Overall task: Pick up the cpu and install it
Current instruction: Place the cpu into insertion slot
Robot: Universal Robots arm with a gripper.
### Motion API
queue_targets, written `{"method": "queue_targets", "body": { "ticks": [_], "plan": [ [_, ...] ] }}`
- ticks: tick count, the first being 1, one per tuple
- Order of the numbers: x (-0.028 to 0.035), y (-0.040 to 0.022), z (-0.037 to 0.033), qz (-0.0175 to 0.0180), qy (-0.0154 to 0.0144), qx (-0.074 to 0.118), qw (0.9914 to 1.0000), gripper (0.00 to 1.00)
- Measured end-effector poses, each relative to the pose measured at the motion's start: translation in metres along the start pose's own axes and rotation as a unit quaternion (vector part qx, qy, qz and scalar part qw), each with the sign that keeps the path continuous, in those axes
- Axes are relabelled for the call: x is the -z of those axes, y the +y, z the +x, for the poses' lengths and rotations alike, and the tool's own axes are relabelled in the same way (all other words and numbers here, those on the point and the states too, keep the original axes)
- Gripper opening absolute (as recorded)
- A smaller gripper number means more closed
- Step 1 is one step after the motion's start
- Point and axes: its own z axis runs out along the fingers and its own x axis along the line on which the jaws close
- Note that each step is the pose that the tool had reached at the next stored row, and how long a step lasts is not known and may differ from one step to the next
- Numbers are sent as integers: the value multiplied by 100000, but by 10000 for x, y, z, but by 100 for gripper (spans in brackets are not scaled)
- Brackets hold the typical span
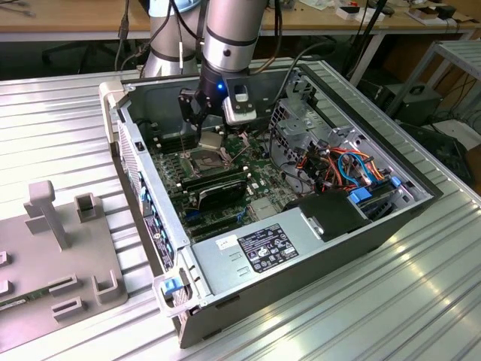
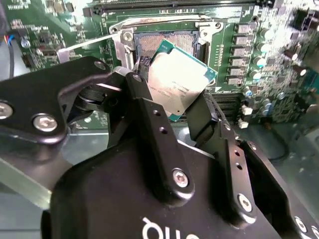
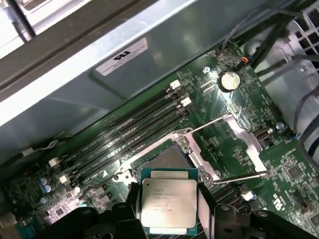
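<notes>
The cpu (image 3: 168, 201) is a small square chip with a silver-grey top and green edge. My gripper (image 3: 169, 211) is shut on it, one black finger (image 3: 205, 204) on each side. In the second wrist view the cpu (image 2: 177, 82) is tilted between the fingers (image 2: 149, 119), just above the open socket (image 2: 164, 42). The socket (image 3: 167, 159) lies right beside the chip, its hinged metal frame (image 3: 239, 149) swung open. In the exterior view my gripper (image 1: 203, 128) hangs inside the computer case (image 1: 301, 263), holding the cpu (image 1: 211, 141) a little above the socket (image 1: 207, 159).
Long memory slots (image 3: 124, 129) run beside the socket. A power supply box (image 1: 263, 248) and a bundle of coloured cables (image 1: 338, 165) fill the case's near and right side. A grey fixture with upright holders (image 1: 68, 256) stands on the ribbed table at the exterior view's left.
</notes>
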Motion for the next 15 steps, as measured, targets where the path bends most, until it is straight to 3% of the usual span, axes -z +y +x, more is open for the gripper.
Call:
{"method": "queue_targets", "body": {
  "ticks": [4, 6, 9, 10, 14, 15],
  "plan": [
    [-4, 0, 0, -49, -123, -4770, 99886, 55],
    [-6, 0, 0, -72, -173, -6731, 99773, 55],
    [-9, 0, 0, -100, -253, -9946, 99504, 55],
    [-10, 0, 0, -117, -292, -11403, 99347, 55],
    [-16, 0, 0, -180, -437, -17155, 98516, 55],
    [-16, 0, 0, -186, -459, -18010, 98364, 55]
  ]
}}
